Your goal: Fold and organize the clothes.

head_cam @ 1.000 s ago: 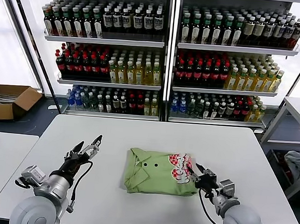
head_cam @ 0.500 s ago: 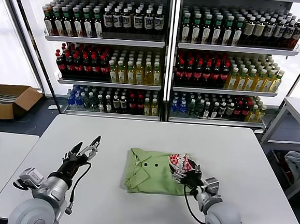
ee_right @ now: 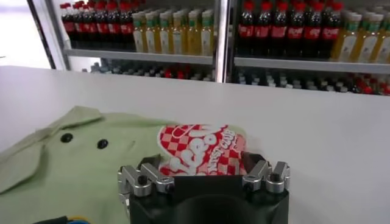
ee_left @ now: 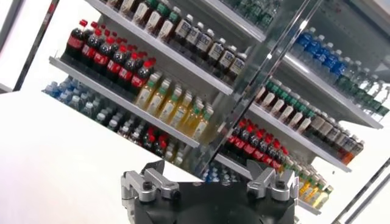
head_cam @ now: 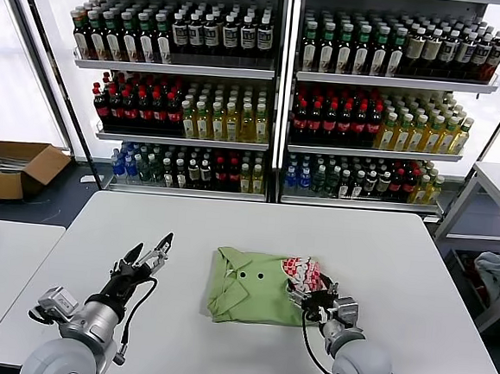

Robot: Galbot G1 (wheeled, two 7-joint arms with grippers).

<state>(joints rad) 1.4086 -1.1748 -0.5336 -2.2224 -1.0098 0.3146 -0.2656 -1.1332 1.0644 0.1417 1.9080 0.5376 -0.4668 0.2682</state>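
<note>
A green shirt (head_cam: 258, 287) lies folded on the white table (head_cam: 416, 278). It has a collar and two small dark buttons (ee_right: 102, 143). On its right part is a red-and-white checked patch (head_cam: 304, 275) with curly white writing. The writing is too small and too bent to read.

The right gripper (head_cam: 310, 299) sits at the near right corner of the shirt, right on the patch. In the right wrist view the patch edge lies between its two fingers (ee_right: 150, 173). The fingers are spread wide and do not pinch the cloth.

The left gripper (head_cam: 145, 260) hangs over the bare table, well to the left of the shirt. Its fingers are spread wide and hold nothing.

Far behind both grippers stand shelves (head_cam: 276, 72) full of bottles (head_cam: 333, 116), some dark with red caps, some yellow, some clear. Their labels cannot be read. A brown box (head_cam: 13, 168) sits on the floor, far past the left gripper.
</note>
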